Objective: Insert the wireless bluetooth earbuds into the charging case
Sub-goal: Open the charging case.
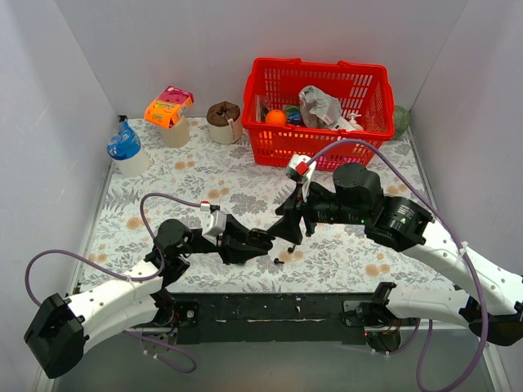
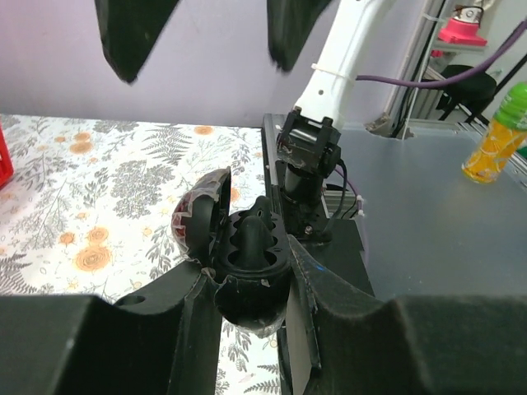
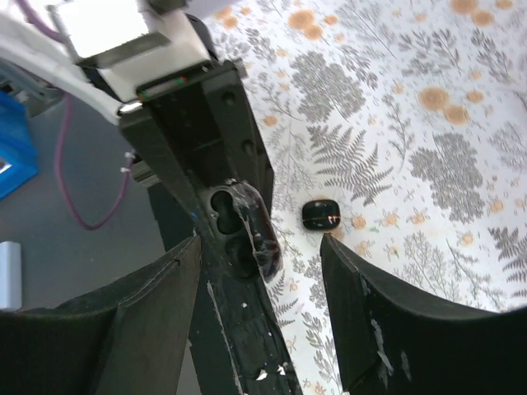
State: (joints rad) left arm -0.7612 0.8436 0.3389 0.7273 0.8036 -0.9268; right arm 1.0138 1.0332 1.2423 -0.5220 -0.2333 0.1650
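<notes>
My left gripper (image 1: 257,239) (image 2: 251,280) is shut on the black charging case (image 2: 251,251) (image 3: 239,230). The case's lid (image 2: 202,216) is swung open and both wells look empty. My right gripper (image 1: 288,224) (image 3: 259,244) hovers just above the case, open, with nothing between its fingers (image 2: 132,37). Two tiny black bits, which look like wireless bluetooth earbuds (image 1: 279,261) (image 1: 292,247), lie on the floral cloth under the grippers. One of these black bits lies on the cloth beside the held case.
A red basket (image 1: 319,110) full of items stands at the back. At the back left are a blue-lidded cup (image 1: 125,149), an orange packet (image 1: 169,108) and a brown cup (image 1: 224,120). The table's dark near edge and the right arm's base (image 2: 306,156) are close.
</notes>
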